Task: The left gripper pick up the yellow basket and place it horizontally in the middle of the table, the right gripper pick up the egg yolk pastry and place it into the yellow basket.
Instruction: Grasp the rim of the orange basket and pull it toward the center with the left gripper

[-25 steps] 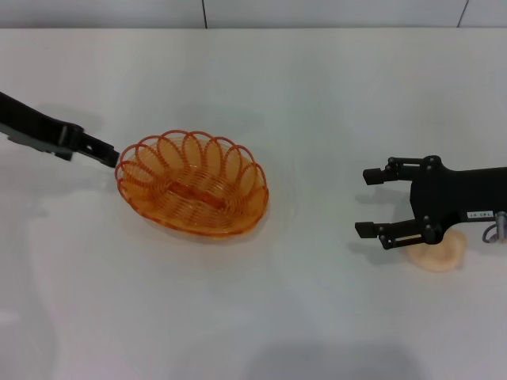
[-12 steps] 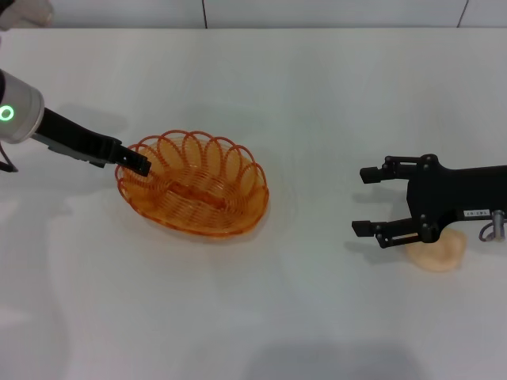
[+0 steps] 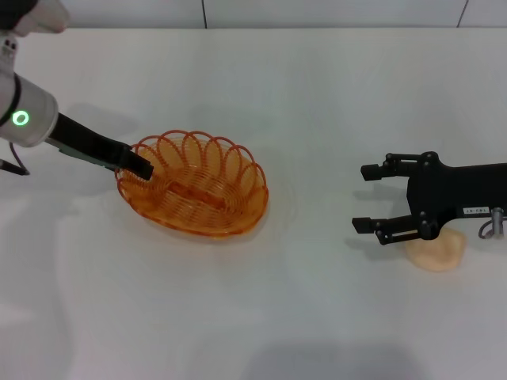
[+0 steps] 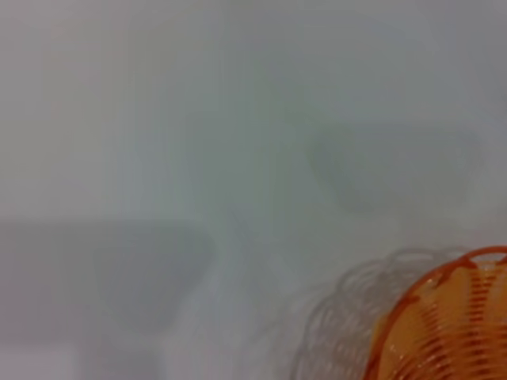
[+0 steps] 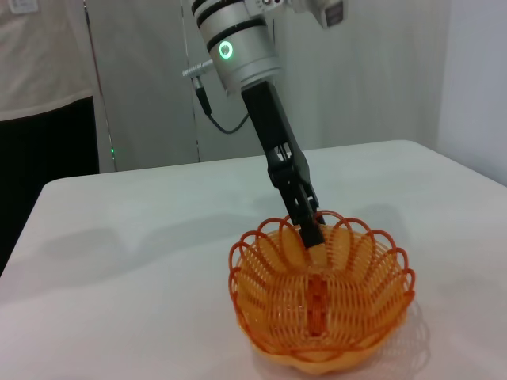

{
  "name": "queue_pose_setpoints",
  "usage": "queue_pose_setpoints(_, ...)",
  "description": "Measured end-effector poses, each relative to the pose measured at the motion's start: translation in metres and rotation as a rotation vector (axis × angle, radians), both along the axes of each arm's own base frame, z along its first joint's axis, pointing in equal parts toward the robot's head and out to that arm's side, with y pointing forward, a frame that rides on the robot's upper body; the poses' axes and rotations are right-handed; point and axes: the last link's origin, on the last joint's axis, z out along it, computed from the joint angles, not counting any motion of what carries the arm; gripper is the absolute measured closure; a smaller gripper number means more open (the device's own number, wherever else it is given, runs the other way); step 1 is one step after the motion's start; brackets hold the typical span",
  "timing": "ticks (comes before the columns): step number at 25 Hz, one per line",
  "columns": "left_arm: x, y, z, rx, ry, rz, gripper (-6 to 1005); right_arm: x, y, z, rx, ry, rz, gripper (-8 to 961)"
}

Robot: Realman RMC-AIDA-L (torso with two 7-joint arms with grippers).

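Note:
The yellow basket sits upright on the white table, left of centre. My left gripper reaches in from the left, and its tip is at the basket's left rim. The right wrist view shows the left gripper dipping just inside the basket at its far rim. A piece of the basket's rim shows in the left wrist view. My right gripper hangs open at the right, holding nothing. The egg yolk pastry lies on the table, partly hidden under that gripper's body.
The table's back edge meets a grey wall at the top of the head view. Bare white tabletop lies between the basket and the right gripper. In the right wrist view, a person stands behind the table at the left.
My left arm has moved right, bringing its gripper tip from just outside the basket's left rim to over it. The right gripper and the pastry have barely moved.

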Motion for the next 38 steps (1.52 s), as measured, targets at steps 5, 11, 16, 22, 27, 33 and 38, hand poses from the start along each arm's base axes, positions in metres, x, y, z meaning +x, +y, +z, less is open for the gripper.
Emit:
queue_pose_setpoints(5,0.002,0.004,-0.004,0.003,0.011,-0.013,385,0.0,0.001,-0.001,0.01,-0.003,-0.005,118)
queue_pose_setpoints(11,0.004,0.004,-0.006,-0.008,0.02,-0.029,642,0.0,0.002,-0.001,0.013,0.0,-0.007,118)
queue_pose_setpoints(16,0.006,0.003,-0.01,-0.023,0.023,-0.035,856,0.0,0.002,-0.001,0.013,0.001,-0.007,118)
queue_pose_setpoints(22,0.013,0.003,-0.014,-0.021,-0.013,-0.042,918,-0.001,0.001,0.0,0.012,0.007,-0.009,119)
queue_pose_setpoints(27,0.023,0.002,-0.011,-0.016,-0.067,-0.031,923,-0.002,0.001,0.002,0.018,0.007,0.001,119)
queue_pose_setpoints(33,0.03,0.0,-0.015,-0.014,-0.101,0.04,925,-0.005,0.001,0.003,0.017,0.006,0.025,119)
queue_pose_setpoints(38,0.041,0.0,-0.022,-0.004,-0.162,0.086,927,-0.006,0.0,0.004,0.018,-0.001,0.05,119)
